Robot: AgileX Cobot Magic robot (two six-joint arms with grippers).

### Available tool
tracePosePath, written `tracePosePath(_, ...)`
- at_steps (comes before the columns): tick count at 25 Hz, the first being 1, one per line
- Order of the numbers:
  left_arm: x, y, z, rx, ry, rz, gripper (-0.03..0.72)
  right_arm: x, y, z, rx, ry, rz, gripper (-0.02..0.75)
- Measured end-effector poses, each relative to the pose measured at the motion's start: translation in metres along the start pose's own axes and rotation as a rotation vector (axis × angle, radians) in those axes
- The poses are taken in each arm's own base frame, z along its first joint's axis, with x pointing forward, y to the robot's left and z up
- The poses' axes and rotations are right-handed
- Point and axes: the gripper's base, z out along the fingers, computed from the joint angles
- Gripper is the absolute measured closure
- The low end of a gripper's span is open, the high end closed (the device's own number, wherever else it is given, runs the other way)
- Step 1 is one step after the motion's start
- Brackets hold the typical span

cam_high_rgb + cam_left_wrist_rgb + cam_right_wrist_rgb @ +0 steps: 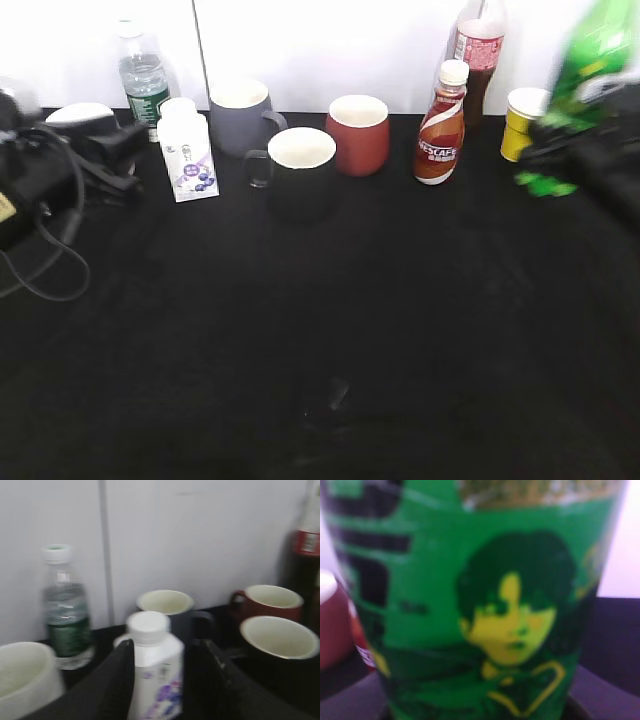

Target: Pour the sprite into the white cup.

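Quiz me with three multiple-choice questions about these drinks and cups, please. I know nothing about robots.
1. Where does the Nescafe bottle stand?
A. Between the red mug and the yellow paper cup
B. At the far left end of the row
C. Alone in the foreground

2. What colour is the inside of the red mug?
A. Black
B. White
C. Blue

3. What is happening with the sprite?
A. It lies flat in the foreground
B. It stands in the middle of the row
C. The right gripper holds it at the right edge

Answers: 1 A, as the exterior view shows it between those two. 2 B, as its rim and inner wall look pale. 3 C, as the green bottle fills the right wrist view.
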Motion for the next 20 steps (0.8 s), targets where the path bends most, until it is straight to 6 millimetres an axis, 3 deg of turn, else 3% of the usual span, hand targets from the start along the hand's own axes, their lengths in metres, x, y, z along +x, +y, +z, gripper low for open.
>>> tracePosePath(3, 0.002, -0.002, 0.000, 0.005, 0.018, 0.000, 0.355, 0.032, -0.002, 0.040, -0.011, 0.006, -0.004, 0.362)
tracePosePath(7, 0.001, 0.000, 0.000, -0.014, 0.016, -0.009, 0.355, 0.058, -0.003, 0.058, -0.028, 0.023, -0.011, 0.353)
tracePosePath(10, 0.002, 0.000, 0.000, -0.014, 0.018, -0.010, 0.356, 0.058, -0.003, 0.059, -0.031, 0.015, -0.012, 0.197)
tracePosePath(12, 0.002, 0.000, -0.001, -0.014, 0.020, -0.010, 0.356, 0.051, -0.002, 0.055, -0.032, 0.003, -0.014, 0.141)
tracePosePath(15, 0.011, 0.000, -0.002, -0.022, 0.120, -0.045, 0.345, 0.033, -0.001, 0.029, -0.023, 0.089, -0.016, 0.130)
tracePosePath(18, 0.023, 0.004, -0.002, -0.074, 0.454, -0.130, 0.273, 0.011, -0.001, 0.001, 0.005, 0.401, -0.031, 0.130)
tracePosePath(20, 0.006, 0.005, 0.004, -0.213, 0.891, -0.094, 0.256, -0.033, 0.010, -0.018, 0.037, 0.743, -0.034, 0.141)
